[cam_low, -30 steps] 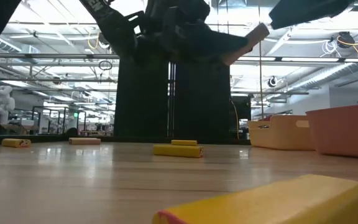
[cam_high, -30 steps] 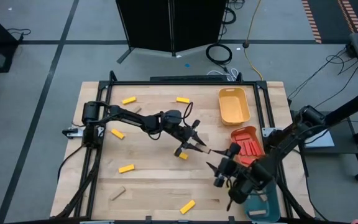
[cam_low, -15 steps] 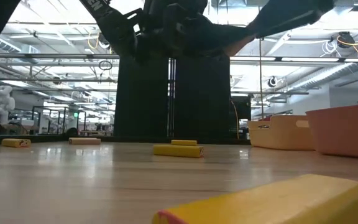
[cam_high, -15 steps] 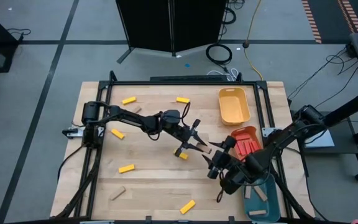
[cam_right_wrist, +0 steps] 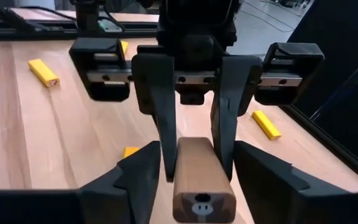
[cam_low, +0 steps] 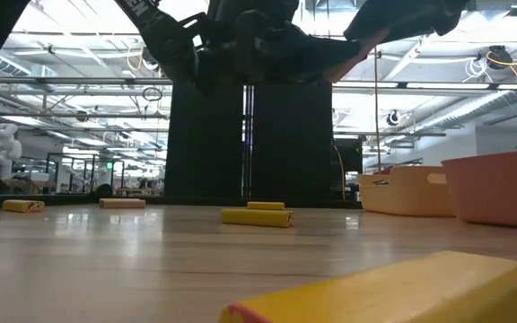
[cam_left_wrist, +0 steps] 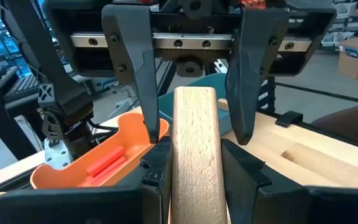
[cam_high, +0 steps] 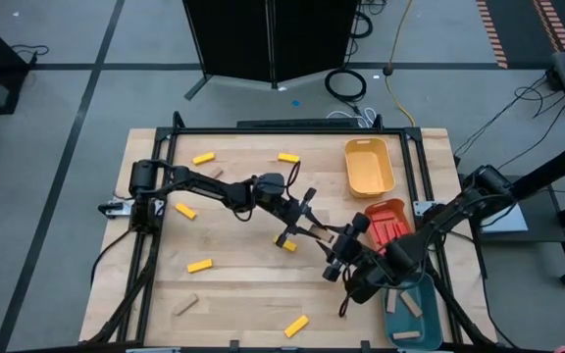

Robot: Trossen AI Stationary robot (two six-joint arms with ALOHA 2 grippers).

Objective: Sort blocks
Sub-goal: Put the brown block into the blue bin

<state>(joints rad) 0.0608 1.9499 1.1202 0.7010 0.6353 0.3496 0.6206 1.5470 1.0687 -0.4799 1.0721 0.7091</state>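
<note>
One handover in hand above mid-desk [cam_high: 243, 284]. Left end effector [cam_left_wrist: 196, 163] clamped on a tan block [cam_right_wrist: 201, 174], held off the wood. Right end effector [cam_right_wrist: 197, 146] spread apart around its free end. Next, likely: close right, release left, carry to the teal tray [cam_high: 392, 312]. No readable writing.

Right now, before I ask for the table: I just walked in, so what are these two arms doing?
It looks like a handover above the middle of the table. The left gripper is shut on a tan wooden block. The right gripper faces it, its open fingers either side of the block's free end, not yet closed. Red blocks lie in the orange tray; several yellow blocks lie loose on the table.
</note>
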